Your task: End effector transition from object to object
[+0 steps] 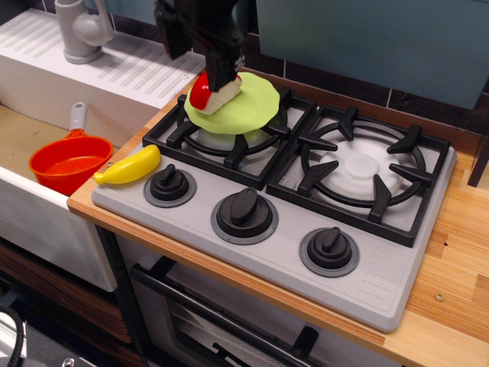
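Hanging at the upper middle-left of the frame, the end effector (222, 78) points its narrow black fingers down over the back-left burner, with its boxy black wrist running out past the top edge. The fingertips sit right at the top of a red and white food piece (212, 92); they do not pinch it, and the gap between the fingers is not readable against the dark body. That food piece rests on a lime green plate (243, 108), which lies tilted slightly on the black grate (229, 143) of the left burner. To the right, the second burner grate (359, 170) stands bare around its pale grey centre. Along the front of the grey stove top (382, 283) sit three black knobs: left knob (170, 183), middle knob (244, 210), right knob (329, 246). A yellow banana (130, 167) lies on the stove's left front corner, just beside the left knob. Further left, lower in the frame, an orange measuring cup (70, 162) with a grey handle sits in the white sink (46, 222). A grey faucet (80, 30) stands at the upper left. The wooden counter (451, 306) fills the lower right.
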Robot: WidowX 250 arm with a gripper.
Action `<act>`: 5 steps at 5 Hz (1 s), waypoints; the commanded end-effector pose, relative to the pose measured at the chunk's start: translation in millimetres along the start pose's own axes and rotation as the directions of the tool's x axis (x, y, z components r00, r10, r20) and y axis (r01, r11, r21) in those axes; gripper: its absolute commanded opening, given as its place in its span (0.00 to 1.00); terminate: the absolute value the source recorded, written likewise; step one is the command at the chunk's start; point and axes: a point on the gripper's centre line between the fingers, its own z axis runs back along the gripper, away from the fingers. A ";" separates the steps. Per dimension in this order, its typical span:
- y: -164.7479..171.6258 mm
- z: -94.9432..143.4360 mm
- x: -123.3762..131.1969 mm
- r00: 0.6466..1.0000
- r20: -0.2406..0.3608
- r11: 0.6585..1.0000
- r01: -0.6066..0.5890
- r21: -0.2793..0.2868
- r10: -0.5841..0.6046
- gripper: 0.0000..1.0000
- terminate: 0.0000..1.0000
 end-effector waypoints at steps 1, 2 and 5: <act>26.1 38.6 -18.3 1.000 0.024 0.999 0.011 0.044 -0.012 1.00 0.00; 28.4 21.8 -38.4 0.998 0.063 1.000 0.006 0.029 -0.008 1.00 0.00; 22.7 -13.5 -57.9 0.991 0.136 1.000 -0.016 0.014 0.014 1.00 0.00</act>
